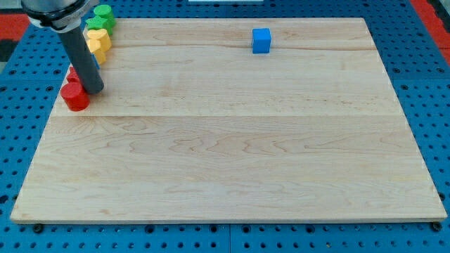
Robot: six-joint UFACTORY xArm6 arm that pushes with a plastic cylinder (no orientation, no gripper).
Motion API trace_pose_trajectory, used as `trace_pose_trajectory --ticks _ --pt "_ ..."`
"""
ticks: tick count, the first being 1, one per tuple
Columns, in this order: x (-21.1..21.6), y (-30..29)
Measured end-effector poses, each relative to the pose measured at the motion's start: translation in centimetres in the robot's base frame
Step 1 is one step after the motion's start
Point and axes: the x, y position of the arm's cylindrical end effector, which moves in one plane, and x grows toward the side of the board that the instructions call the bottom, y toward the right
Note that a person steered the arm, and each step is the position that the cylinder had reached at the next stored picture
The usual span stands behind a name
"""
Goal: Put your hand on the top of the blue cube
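Observation:
The blue cube [261, 40] sits near the view's top edge of the wooden board [232, 161], a little right of centre. My tip [95, 90] is at the board's left side, far to the left of the blue cube and a little lower in the view. It stands right beside a red cylinder [74, 96], at its upper right, and seems to touch it.
Several blocks cluster at the board's top-left corner: a green block [103, 15], a yellow block [98, 43] below it, and a second red block [72, 73] partly hidden behind the rod. A blue pegboard [422, 84] surrounds the board.

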Motion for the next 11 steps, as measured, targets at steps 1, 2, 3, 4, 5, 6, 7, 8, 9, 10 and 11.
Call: trace_pose_trajectory --ticks 1,2,3,4,5,6,7,8,9,10,11 --pt "0.0 1.3" --pt "-0.1 4.8" --pt "-1.0 9.6" --pt "-3.2 11.5" --pt "-7.7 11.4" --pt "-12.0 12.7" --pt "-15.0 16.4" --pt "-16.9 22.1" --pt "-17.1 28.2" --pt "-13.9 31.4" --pt "-8.6 31.7"
